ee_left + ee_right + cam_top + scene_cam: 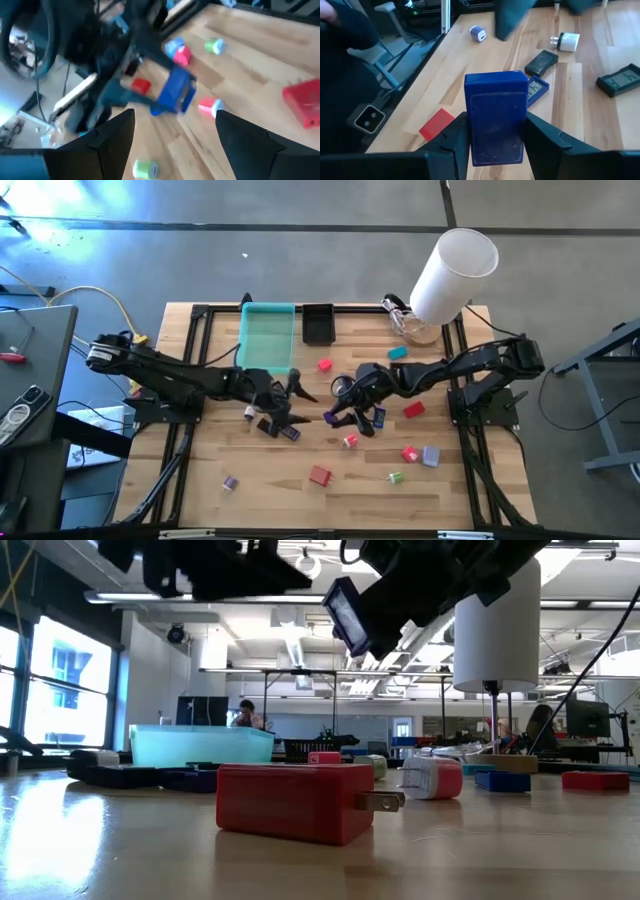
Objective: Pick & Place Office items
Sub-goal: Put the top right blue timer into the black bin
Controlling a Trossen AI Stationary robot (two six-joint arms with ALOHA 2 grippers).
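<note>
We look down on a wooden desk [250,480] with both arms reaching toward its middle. The right tool [495,145] is clamped on a blue box [496,117], held upright between its two fingers above the desk; in the left wrist view the same blue box [175,92] hangs off the boards in the other arm's grip. The left tool [172,132] stands wide and holds nothing, hovering just beside the right one near the desk's centre.

The remaining office items lie scattered: a red block [319,475] toward the near edge, a second red block [414,410] to the right, a small green piece [395,477], a purple piece [431,456] and a white plug [566,42]. A teal tray [268,335] and a white cylinder [452,272] stand at the far edge.
</note>
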